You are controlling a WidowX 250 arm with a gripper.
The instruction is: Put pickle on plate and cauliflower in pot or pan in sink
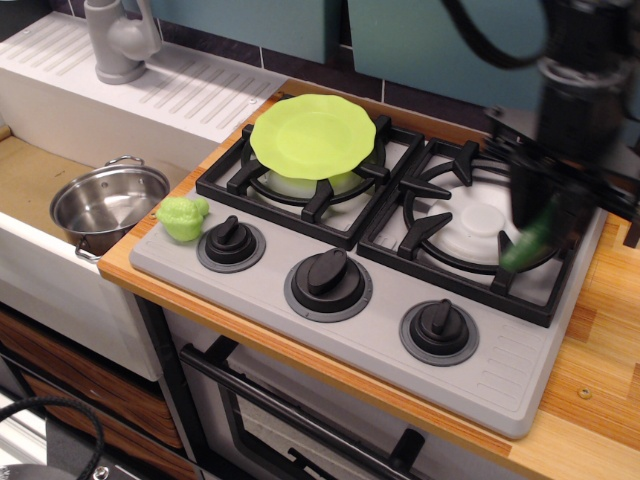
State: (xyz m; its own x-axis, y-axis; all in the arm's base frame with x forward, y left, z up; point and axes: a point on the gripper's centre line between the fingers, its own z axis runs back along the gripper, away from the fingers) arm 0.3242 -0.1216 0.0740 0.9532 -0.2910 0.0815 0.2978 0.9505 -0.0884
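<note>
My gripper hangs over the right side of the right burner grate, shut on the dark green pickle, which hangs tilted just above the grate. The image of the arm is motion-blurred. The lime-green scalloped plate lies on the left burner grate. The pale lumpy cauliflower sits on the stove's front left corner beside a knob. The steel pot stands in the sink at the left.
Three black knobs line the stove front. A grey tap stands on the ribbed drainboard at the back left. A wooden counter borders the stove on the right.
</note>
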